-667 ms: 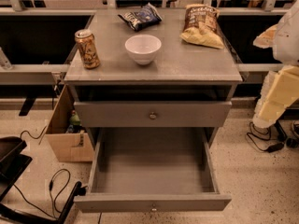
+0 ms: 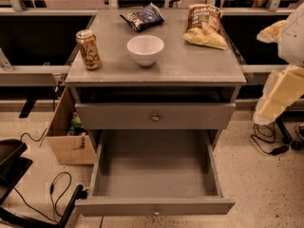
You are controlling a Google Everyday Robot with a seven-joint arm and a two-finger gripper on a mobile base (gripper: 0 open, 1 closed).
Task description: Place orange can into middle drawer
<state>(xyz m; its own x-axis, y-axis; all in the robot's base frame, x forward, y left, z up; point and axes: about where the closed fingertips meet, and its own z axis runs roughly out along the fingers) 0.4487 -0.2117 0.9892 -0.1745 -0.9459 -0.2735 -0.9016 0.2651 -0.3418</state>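
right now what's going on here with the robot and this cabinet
Nothing is being handled. The orange can stands upright on the left of the cabinet top, beside the white bowl, with two snack bags further back. The middle drawer is pulled open and shows only its plain grey inside. The robot's gripper is at the right edge of the view, beside the cabinet and well apart from the can.
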